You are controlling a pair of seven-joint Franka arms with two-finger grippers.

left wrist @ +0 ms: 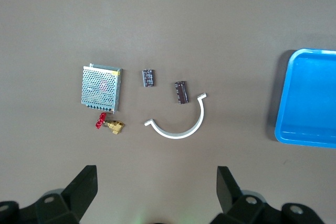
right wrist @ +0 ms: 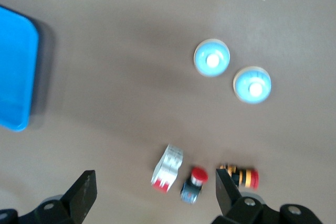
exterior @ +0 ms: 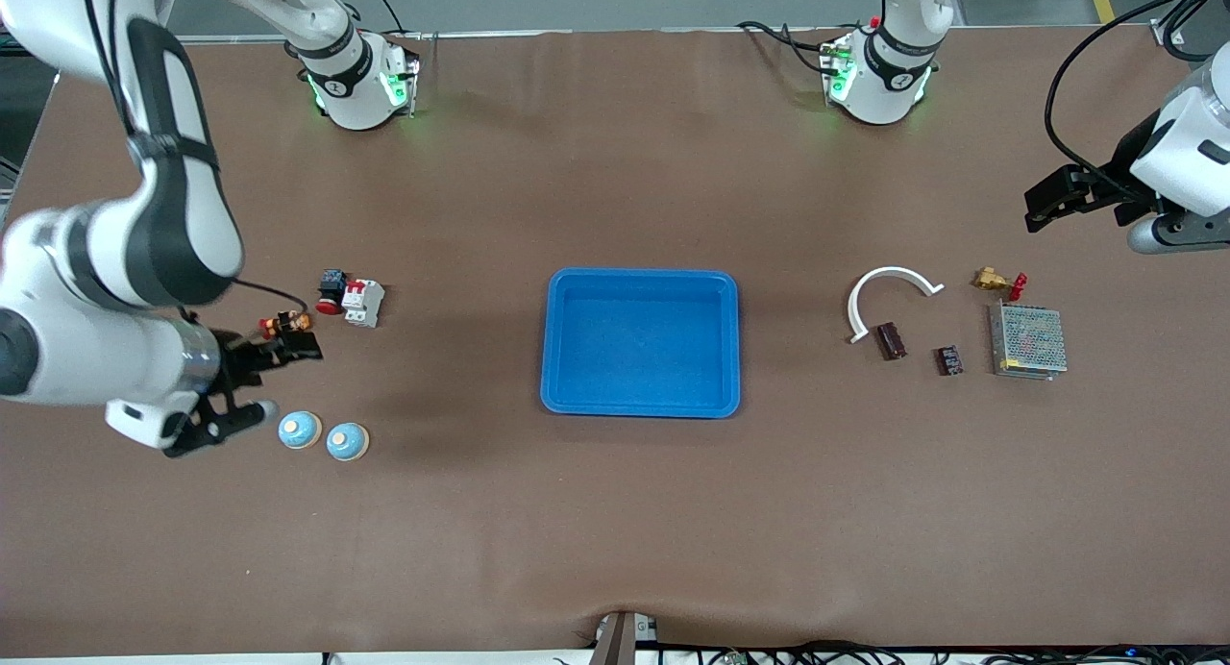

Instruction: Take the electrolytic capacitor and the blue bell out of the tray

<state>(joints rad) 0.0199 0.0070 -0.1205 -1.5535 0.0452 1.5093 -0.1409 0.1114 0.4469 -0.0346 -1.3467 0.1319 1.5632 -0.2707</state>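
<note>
Both sets of jaws stand wide, nothing held. Left gripper (left wrist: 155,190) hangs over bare table at the left arm's end, near a brass valve (exterior: 996,281). Two dark capacitors (exterior: 891,341) (exterior: 949,360) lie between a white curved clip (exterior: 889,295) and a mesh-topped power supply (exterior: 1028,340). Right gripper (right wrist: 155,192) hangs over an orange-banded part (exterior: 286,323), beside a red-capped button (exterior: 331,290) and a white breaker (exterior: 363,303). Two blue bells (exterior: 299,430) (exterior: 347,442) sit nearer the front camera. Blue tray (exterior: 567,396) lies mid-table.

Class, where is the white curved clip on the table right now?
The white clip lies toward the left arm's end, between the blue tray and the brass valve, with a dark capacitor just nearer the camera.
</note>
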